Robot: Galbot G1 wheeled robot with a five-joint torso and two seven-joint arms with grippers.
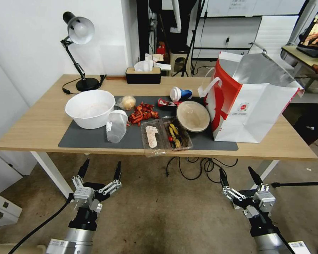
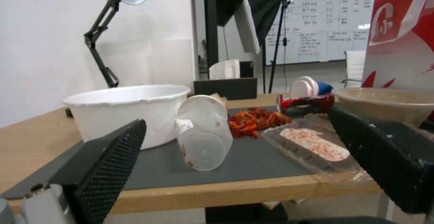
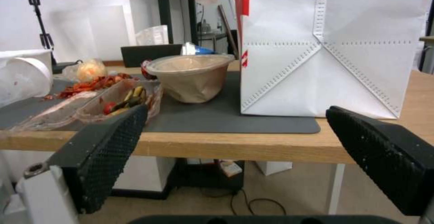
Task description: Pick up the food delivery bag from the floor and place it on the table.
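The red-and-white food delivery bag (image 1: 249,100) stands upright on the right part of the table (image 1: 35,123), its foil-lined mouth open; its white side (image 3: 325,47) also faces the right wrist view, and a red corner (image 2: 402,37) shows in the left wrist view. Both grippers hover at about table height in front of the table, apart from the bag. My left gripper (image 1: 100,169) is open with nothing between its fingers. My right gripper (image 1: 241,176) is open and empty too.
On the dark grey mat (image 1: 95,141) lie a white bowl (image 1: 90,107), a tipped clear cup (image 1: 116,125), red food scraps (image 1: 142,113), plastic trays (image 1: 164,135) and a beige bowl (image 1: 193,115). A desk lamp (image 1: 77,35) and tissue box (image 1: 143,74) stand behind. Cables (image 1: 198,165) lie under the table.
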